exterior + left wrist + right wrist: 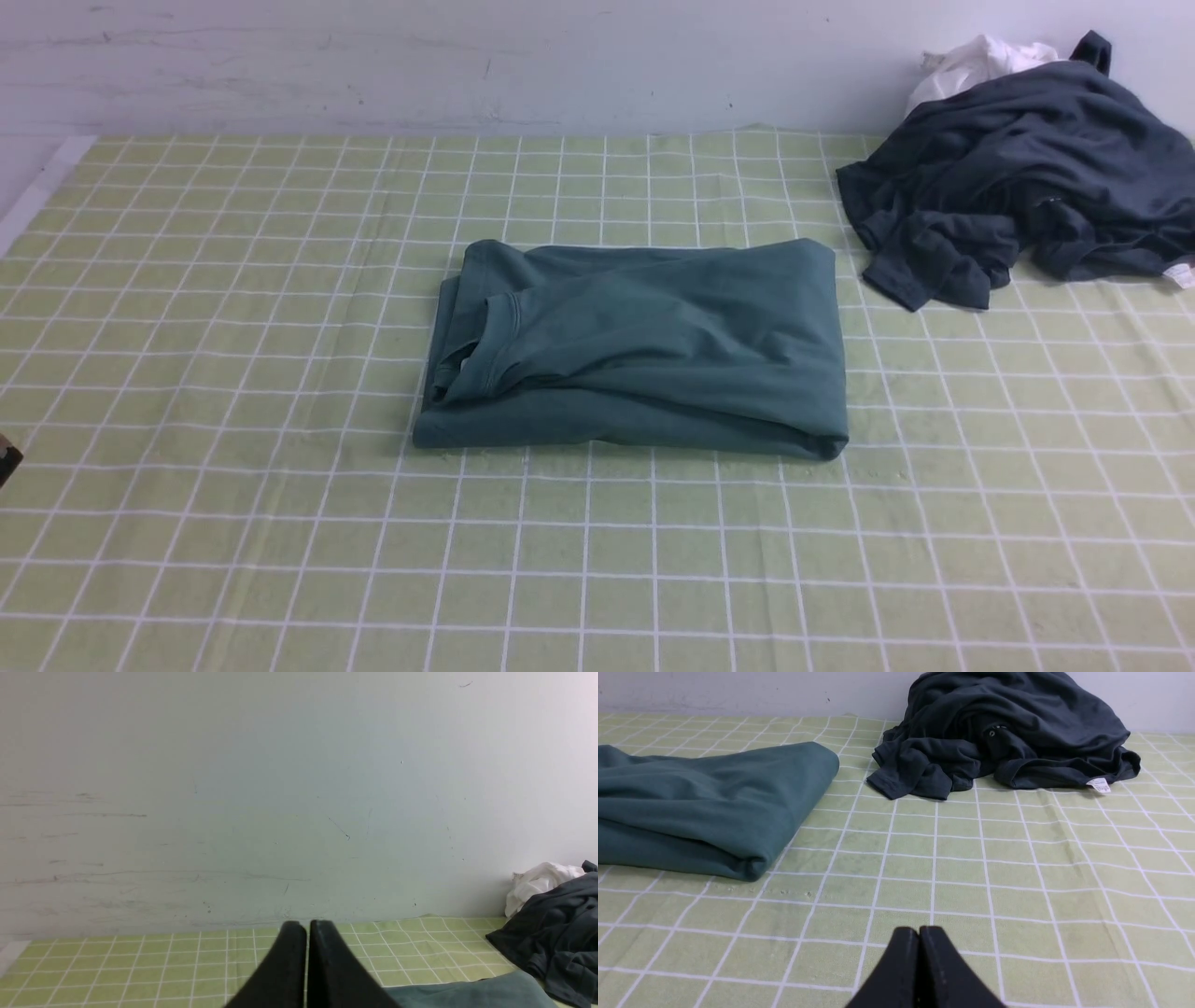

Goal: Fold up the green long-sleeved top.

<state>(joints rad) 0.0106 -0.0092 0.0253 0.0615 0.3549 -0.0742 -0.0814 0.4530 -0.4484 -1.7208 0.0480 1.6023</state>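
Note:
The green long-sleeved top (644, 345) lies folded into a compact rectangle at the middle of the checked table, its collar at the left end. It also shows in the right wrist view (705, 802), and a corner shows in the left wrist view (467, 994). My left gripper (307, 926) is shut and empty, raised above the table and facing the back wall. My right gripper (919, 931) is shut and empty, low over bare cloth to the right of the top. Neither gripper touches the top. Only a bit of my left gripper shows in the front view, at the left edge.
A crumpled charcoal-grey garment (1027, 177) lies at the back right, with a small white cloth (976, 61) behind it against the wall. The green checked tablecloth (233, 373) covers the table. The pale wall (467, 56) bounds the far edge.

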